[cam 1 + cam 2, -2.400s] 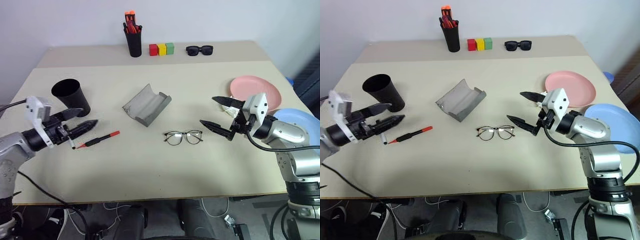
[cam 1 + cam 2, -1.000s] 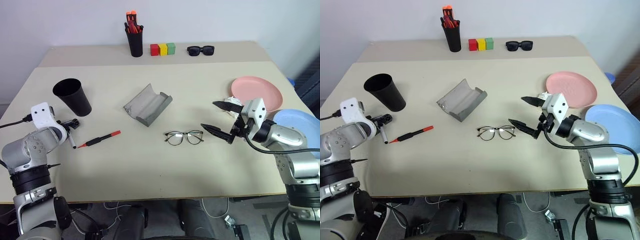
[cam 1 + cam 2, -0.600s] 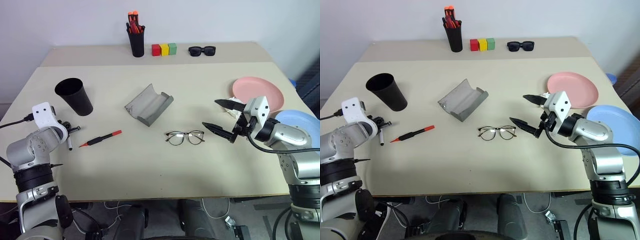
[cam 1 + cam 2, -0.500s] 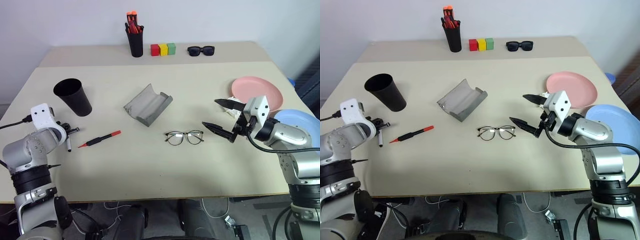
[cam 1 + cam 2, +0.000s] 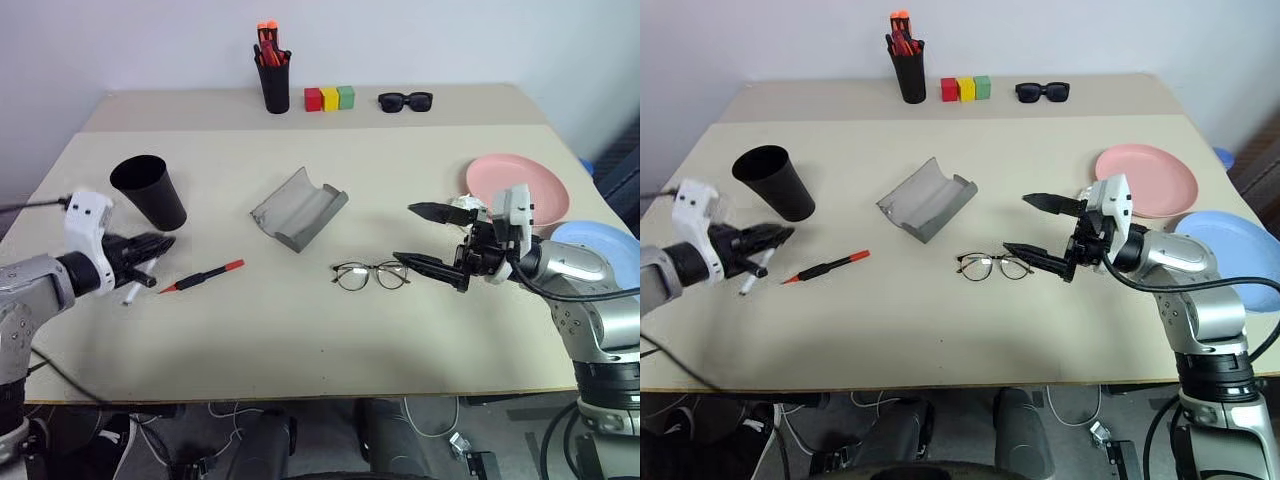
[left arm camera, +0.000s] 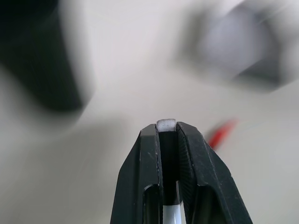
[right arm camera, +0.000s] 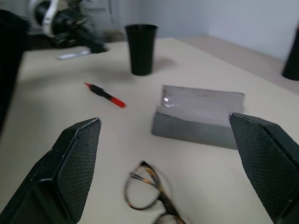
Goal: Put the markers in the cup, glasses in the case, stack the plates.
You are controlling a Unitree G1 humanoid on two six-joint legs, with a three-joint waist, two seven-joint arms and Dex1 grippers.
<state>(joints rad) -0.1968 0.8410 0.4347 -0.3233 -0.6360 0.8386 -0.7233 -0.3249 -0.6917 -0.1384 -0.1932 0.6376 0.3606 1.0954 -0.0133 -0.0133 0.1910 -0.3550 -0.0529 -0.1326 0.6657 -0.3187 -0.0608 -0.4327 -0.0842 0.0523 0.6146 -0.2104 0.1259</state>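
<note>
1. Left tool (image 5: 150, 248): clenched on a white marker (image 5: 135, 287), barrel slanting down out of the fingers, raised off the bench (image 5: 300, 330); in the left wrist view, white barrel end (image 6: 166, 124) pinched between the two black fingers (image 6: 145, 154).
2. Black marker with red end (image 5: 200, 277): flat on the bench, just beside the left tool on its inner side, apart from it.
3. Black cup (image 5: 150, 192): upright, just behind the left tool, not touching.
4. Right tool (image 5: 425, 240): released, fingers spread wide, holding nothing, pointing toward the bench middle.
5. Glasses (image 5: 370, 275): flat on the bench, near the lower finger of the right tool; contact not discernible. In the right wrist view, frame (image 7: 152, 196) low between the two spread fingers.
6. Grey case (image 5: 298, 208): open, lid up, behind the glasses at bench middle, well apart from both tools.
7. Pink plate (image 5: 520, 185) and blue plate (image 5: 610, 250): side by side at the right edge of the bench, not stacked, behind and beside the right arm.
</note>
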